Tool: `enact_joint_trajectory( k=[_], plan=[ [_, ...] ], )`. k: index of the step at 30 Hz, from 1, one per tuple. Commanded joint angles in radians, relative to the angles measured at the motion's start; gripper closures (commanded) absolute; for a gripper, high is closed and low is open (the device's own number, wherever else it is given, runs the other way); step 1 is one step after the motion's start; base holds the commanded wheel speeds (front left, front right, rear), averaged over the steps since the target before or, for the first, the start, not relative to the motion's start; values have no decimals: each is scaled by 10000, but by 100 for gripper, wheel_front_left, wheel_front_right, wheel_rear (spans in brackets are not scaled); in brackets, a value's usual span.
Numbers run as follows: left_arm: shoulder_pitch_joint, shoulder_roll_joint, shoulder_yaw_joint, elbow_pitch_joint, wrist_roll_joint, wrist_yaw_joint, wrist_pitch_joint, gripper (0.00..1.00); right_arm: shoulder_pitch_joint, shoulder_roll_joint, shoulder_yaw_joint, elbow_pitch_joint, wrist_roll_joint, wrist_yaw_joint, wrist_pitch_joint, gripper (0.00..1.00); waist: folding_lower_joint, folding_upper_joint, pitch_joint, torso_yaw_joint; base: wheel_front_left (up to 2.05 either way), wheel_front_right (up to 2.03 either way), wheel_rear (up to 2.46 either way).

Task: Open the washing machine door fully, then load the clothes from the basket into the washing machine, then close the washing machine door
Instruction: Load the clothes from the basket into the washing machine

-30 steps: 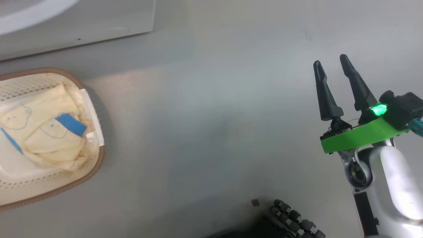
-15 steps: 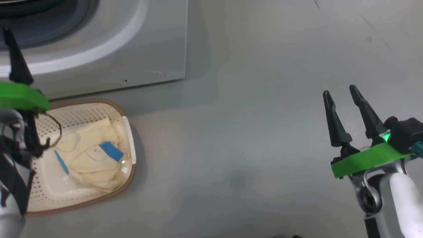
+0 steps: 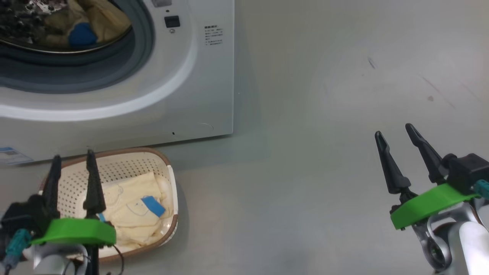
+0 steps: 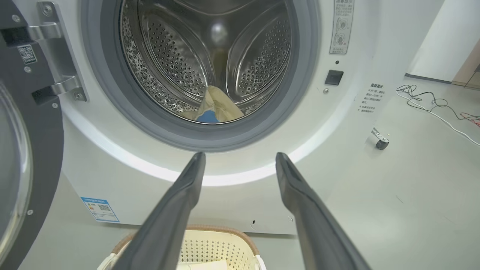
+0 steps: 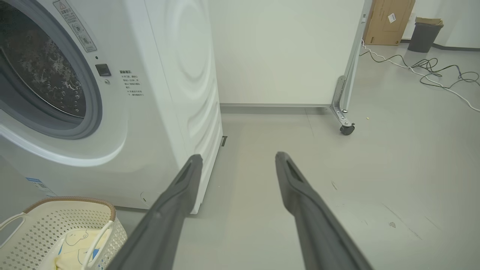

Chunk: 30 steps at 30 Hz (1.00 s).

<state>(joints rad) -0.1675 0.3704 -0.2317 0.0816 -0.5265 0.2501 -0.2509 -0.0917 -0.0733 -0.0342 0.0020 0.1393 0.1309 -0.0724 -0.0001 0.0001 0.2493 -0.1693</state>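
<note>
The white washing machine [image 3: 198, 76] stands at the upper left with its drum [image 4: 210, 63] exposed. A cream garment with a blue patch [image 4: 215, 108] lies inside the drum. The washing machine door [image 4: 26, 157] is swung open at the left edge of the left wrist view. On the floor before the machine sits the cream basket [image 3: 168, 229] holding cream-yellow clothes [image 3: 133, 210] with a blue patch. My left gripper [image 3: 72, 160] hovers open and empty over the basket's left part. My right gripper [image 3: 395, 131] is open and empty above bare floor, far right of the basket.
Grey floor [image 3: 305, 172] stretches to the right of the machine. A white wheeled panel [image 5: 347, 93] stands behind, with cables [image 5: 431, 67], a cardboard box [image 5: 388, 20] and a dark bin [image 5: 423, 35] further back. A small castor [image 4: 380, 142] is fitted to the panel's foot.
The head camera has tilted up, bringing the machine's opening and the loaded garment into view. My left gripper has come into view over the basket. The right gripper stays open.
</note>
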Motion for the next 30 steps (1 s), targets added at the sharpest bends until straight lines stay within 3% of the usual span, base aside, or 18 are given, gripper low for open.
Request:
enact_joint_trajectory(
  k=[1,14,30],
  plan=[
    [-122,152,346,-406,98,1030,-103,0,51,-255,104,-407,-67,-2,79,0,1,-1,-351,220,0,0,0],
    [1291,-289,-369,-607,241,1369,9,0,688,-401,330,-994,-107,-2,752,0,1,-1,-1328,723,0,0,0],
    [1408,-379,-620,-601,197,1426,152,0,949,-290,322,-1159,-92,-2,901,0,1,-1,-1574,893,0,0,0]
  ],
)
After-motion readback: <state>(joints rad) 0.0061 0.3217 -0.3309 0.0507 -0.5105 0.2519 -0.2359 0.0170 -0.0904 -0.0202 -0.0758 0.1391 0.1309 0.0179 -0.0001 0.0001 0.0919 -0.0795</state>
